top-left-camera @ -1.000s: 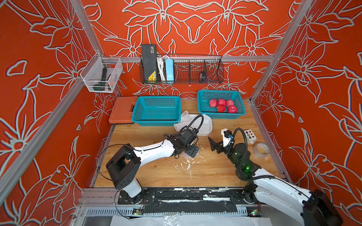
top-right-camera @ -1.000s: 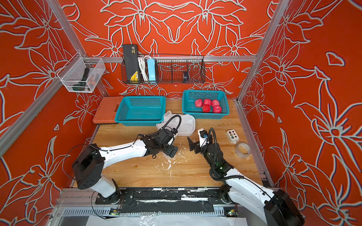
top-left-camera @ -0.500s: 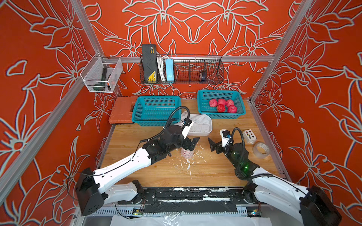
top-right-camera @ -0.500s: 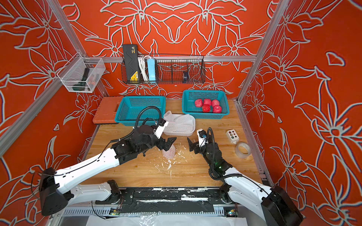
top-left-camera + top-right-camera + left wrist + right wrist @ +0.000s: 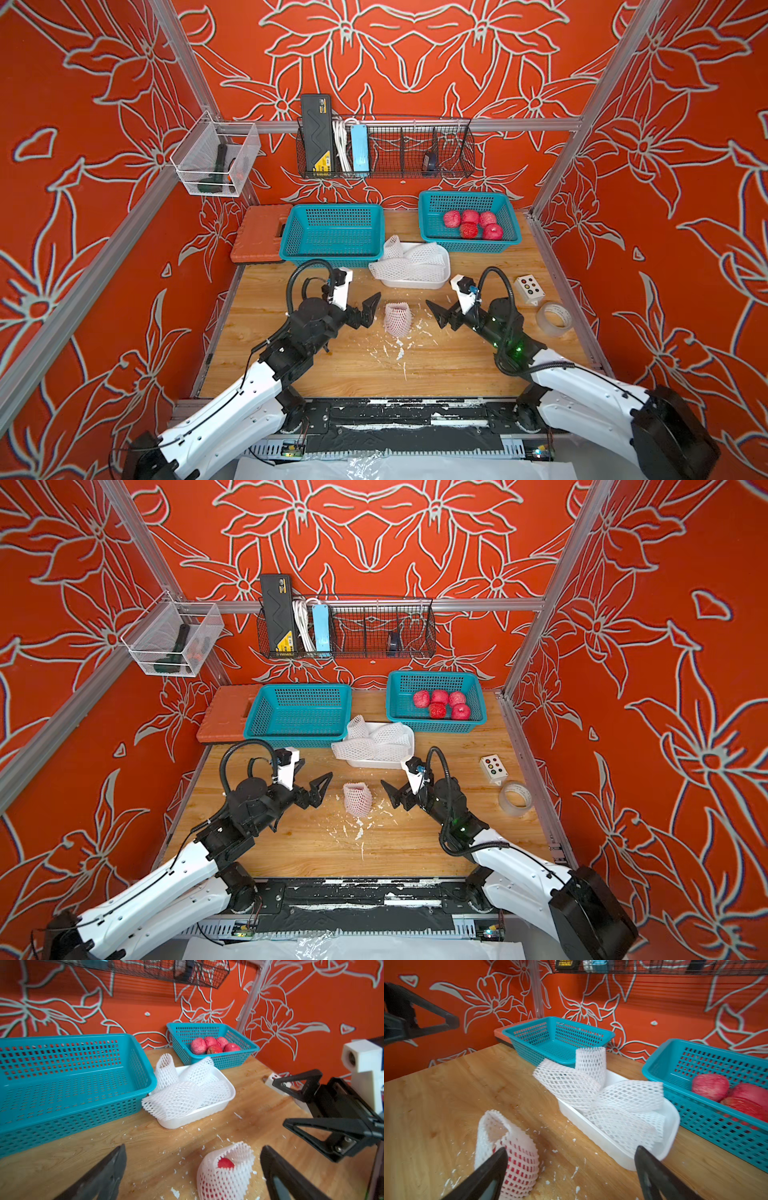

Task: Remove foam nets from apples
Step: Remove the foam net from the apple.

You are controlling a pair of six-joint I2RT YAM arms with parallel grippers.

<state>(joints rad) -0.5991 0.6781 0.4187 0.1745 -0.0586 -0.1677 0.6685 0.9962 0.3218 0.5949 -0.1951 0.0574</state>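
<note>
The left gripper (image 5: 375,309) is hovering just left of the netted fruit, its jaws gaping fully and holding nothing. Between the two arms, the foam net (image 5: 397,319) is standing upright on the wooden table (image 5: 457,374), its long axis running vertically and its open mouth facing up, with the apple (image 5: 225,1163) peeking out low inside. The right gripper (image 5: 434,315) is pointing in from the opposite side, jaws likewise spread wide and empty. Both are sitting about equally near, neither touching the mesh, so either could be pinching the loose upper rim next. Behind, shed nets (image 5: 409,259) are lying in the white tray (image 5: 415,285), and bare apples (image 5: 470,217) are resting in the teal basket (image 5: 465,248).
</note>
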